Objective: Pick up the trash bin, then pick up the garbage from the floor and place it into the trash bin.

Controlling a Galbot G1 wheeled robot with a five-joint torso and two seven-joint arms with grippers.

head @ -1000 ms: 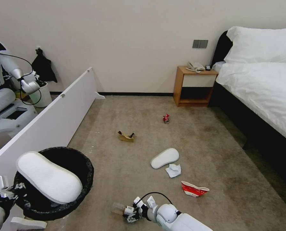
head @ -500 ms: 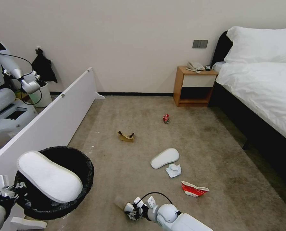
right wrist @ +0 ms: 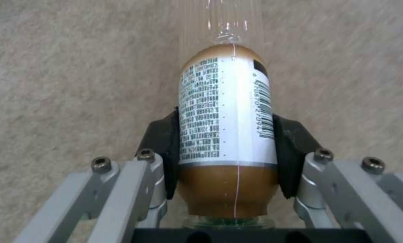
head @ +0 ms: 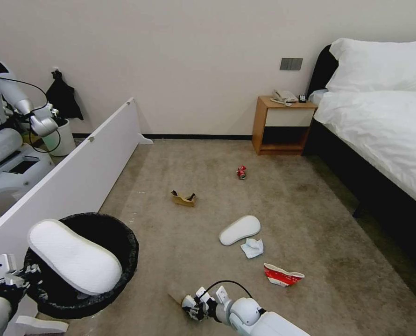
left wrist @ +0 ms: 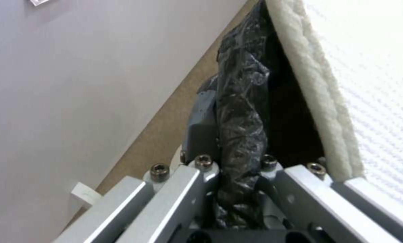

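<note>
Right wrist view: my right end effector clamps the clear labelled plastic bottle crosswise, base pointing away; left end effector pinches the black-lined round dark trash bin.

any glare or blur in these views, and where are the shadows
Head view: soft even light, faint shadow under the bed, straight edges bowed near the frame borders. Left wrist view: the trash bin liner glints, the slipper is washed out. Right wrist view: the bottle has streak glare on its clear end.

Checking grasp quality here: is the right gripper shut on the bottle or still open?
Shut. The right gripper has both dark pads pressed against the labelled sides of the bottle, above the carpet.
</note>
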